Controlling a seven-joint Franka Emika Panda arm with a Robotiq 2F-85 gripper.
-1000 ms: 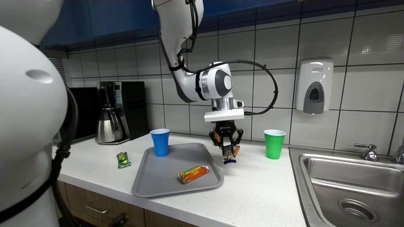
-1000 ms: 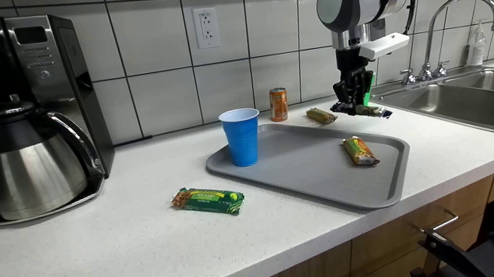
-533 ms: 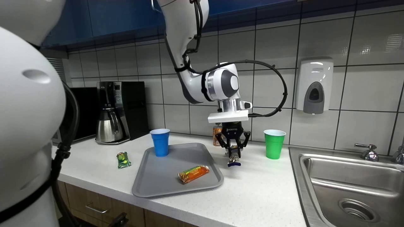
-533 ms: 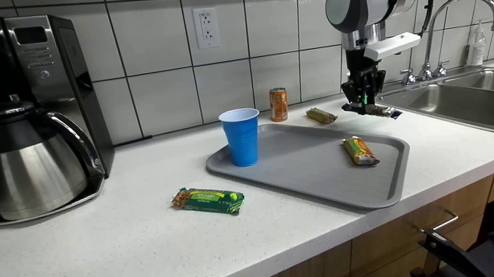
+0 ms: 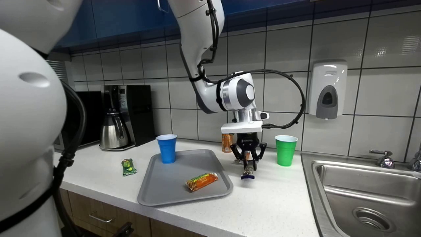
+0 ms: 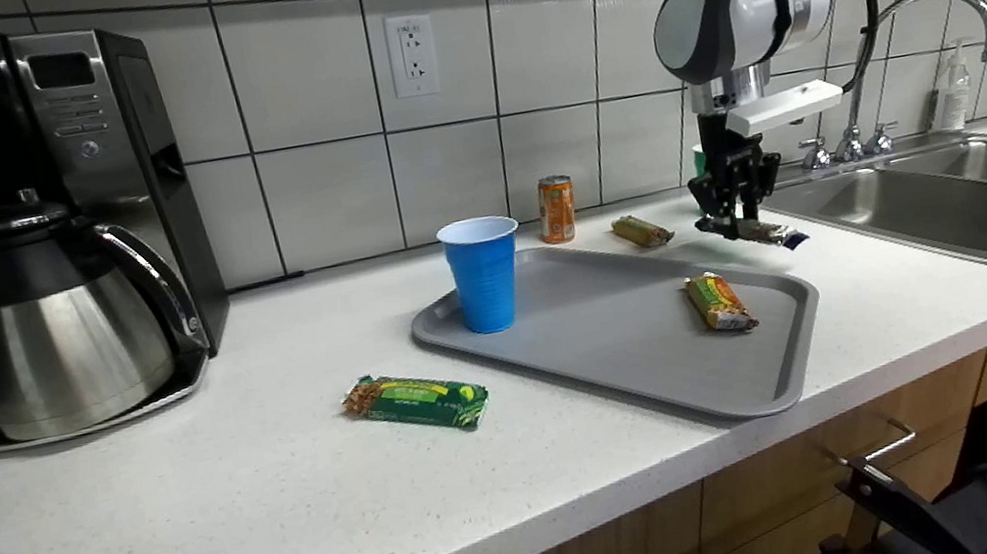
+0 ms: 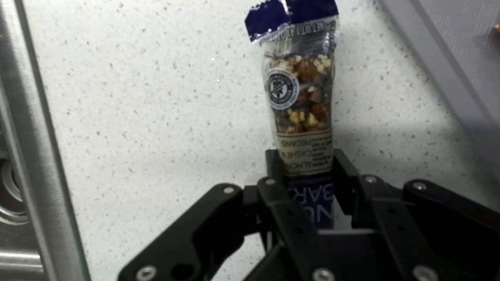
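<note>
Above the counter point(image 5: 273, 200), the bent arm point(image 5: 199, 42) points its fingers point(image 7: 347, 173) straight down, pinching a nut bar point(image 7: 304, 113).

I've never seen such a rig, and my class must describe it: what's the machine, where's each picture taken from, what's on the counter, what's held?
The machine is a jointed robot arm. Wide views come from two cameras outside it; the close-up from its wrist. On the counter are a gray tray, a green-wrapped bar, a yellowish bar, an orange can and a green cup; the tray carries a blue cup and an orange-wrapped bar. The black fingers are closed on a nut bar.
</note>
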